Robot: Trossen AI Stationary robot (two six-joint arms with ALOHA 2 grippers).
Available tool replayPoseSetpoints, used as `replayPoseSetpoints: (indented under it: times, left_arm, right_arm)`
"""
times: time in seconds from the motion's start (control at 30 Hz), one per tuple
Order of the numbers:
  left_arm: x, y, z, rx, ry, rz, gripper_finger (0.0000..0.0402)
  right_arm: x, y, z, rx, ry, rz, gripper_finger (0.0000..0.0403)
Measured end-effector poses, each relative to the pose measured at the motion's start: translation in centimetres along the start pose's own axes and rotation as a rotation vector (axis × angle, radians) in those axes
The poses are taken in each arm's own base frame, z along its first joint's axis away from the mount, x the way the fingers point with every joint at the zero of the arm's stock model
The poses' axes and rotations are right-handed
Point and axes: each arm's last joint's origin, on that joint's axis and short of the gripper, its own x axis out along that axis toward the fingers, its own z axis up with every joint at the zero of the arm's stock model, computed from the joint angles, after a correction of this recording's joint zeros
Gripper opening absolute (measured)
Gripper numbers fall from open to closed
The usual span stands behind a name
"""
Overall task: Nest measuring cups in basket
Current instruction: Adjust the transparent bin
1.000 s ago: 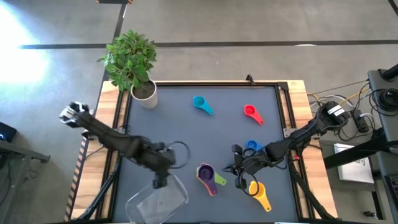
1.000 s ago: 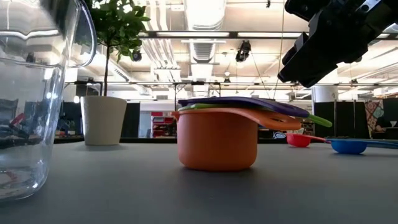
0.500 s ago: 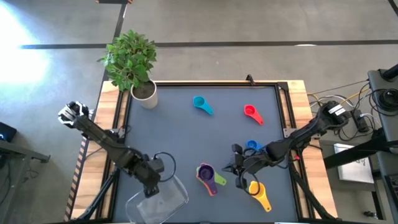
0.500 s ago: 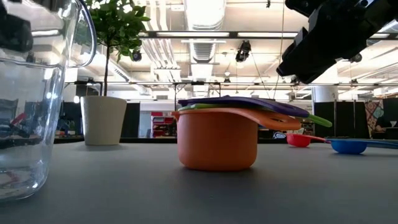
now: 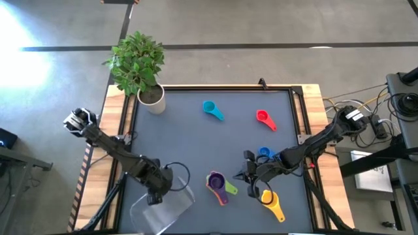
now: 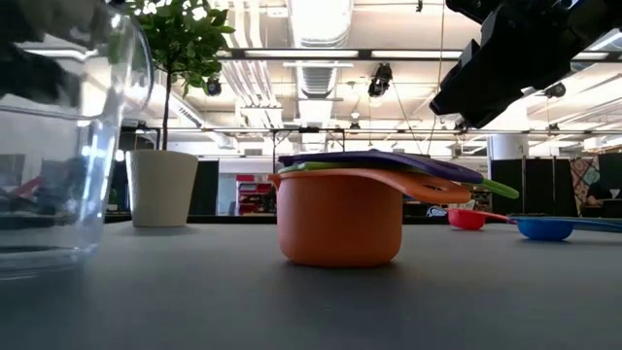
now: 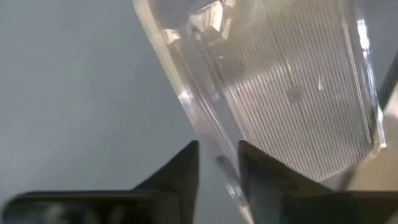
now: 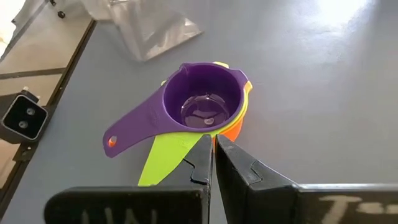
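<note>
L gripper (image 5: 159,191), lower left of high view, fingers pinching rim of clear rectangular plastic basket (image 5: 171,212) at table's bottom edge. R gripper (image 5: 250,176), lower right, fingers pressed together, hovering just beside nested purple/green/orange round plastic measuring cups (image 5: 219,184), bottom centre.

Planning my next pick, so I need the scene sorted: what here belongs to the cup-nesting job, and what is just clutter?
Job:
- basket, its rim gripped by the left hand
- nested purple cup, green cup, orange cup
- loose light blue cup, red cup, dark blue cup, yellow cup
- right hand, shut and empty above the stack

Lying about:
- potted plant
</note>
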Motion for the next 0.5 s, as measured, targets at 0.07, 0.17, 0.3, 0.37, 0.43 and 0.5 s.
replayPoseSetpoints:
  times: [0.07,0.17,0.3,0.37,0.43,0.5]
  left_arm:
    - [0.0,0.5,0.1,0.057,0.018,0.020,0.0030]
    - [-0.1,1.0,0.5,0.150,0.019,0.031,0.0011]
    - [-0.1,1.3,0.7,0.293,0.010,0.067,0.0003]
    - [-0.1,1.6,1.0,0.281,0.014,0.062,0.0003]
    - [-0.2,1.9,1.3,0.250,0.011,0.054,0.0003]
    - [-0.4,2.2,1.5,0.216,0.001,0.050,0.0001]
  right_arm:
    - [0.0,0.0,0.0,0.000,-0.002,-0.005,0.0009]
    - [0.0,0.0,0.0,0.000,-0.002,-0.006,0.0009]
    - [0.0,-0.2,0.1,0.003,-0.003,-0.010,0.0009]
    - [0.1,-0.3,0.1,0.007,-0.004,-0.015,0.0009]
    - [0.1,-0.5,0.2,0.011,-0.005,-0.021,0.0009]
    - [0.2,-0.7,0.2,0.014,-0.006,-0.026,0.0009]
